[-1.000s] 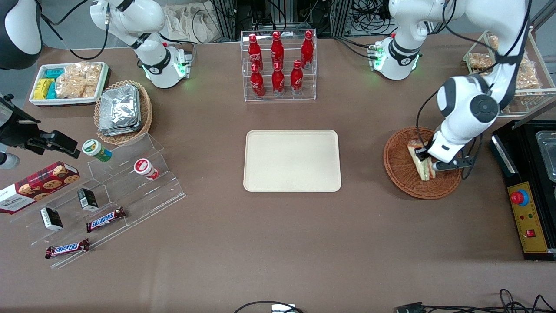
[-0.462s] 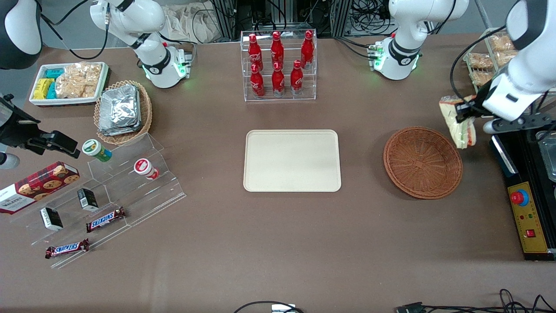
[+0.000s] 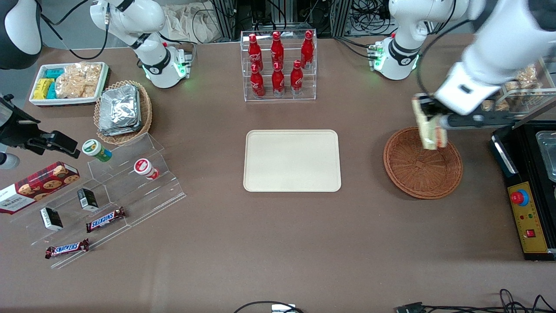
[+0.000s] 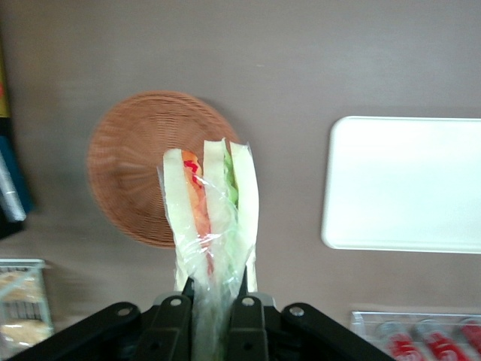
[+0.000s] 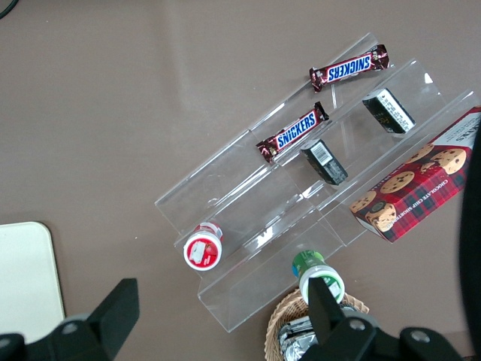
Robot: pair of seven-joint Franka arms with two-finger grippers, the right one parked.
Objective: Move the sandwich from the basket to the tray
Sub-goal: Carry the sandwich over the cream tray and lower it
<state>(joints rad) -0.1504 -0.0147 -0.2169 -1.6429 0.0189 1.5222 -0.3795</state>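
My left gripper is shut on the sandwich, a pale wedge with green and red filling in clear wrap, and holds it in the air above the basket's rim. In the left wrist view the sandwich hangs out from between the black fingers, over the basket. The round reddish-brown wicker basket has nothing in it. The cream-beige tray lies flat in the middle of the table, bare, toward the parked arm's end from the basket; it also shows in the left wrist view.
A clear rack of red bottles stands farther from the front camera than the tray. A black control box with a red button sits beside the basket at the working arm's end. A wire rack of snack bags stands near it.
The gripper lifted the sandwich out of the basket, rose high above the table, and is now over the basket's rim.
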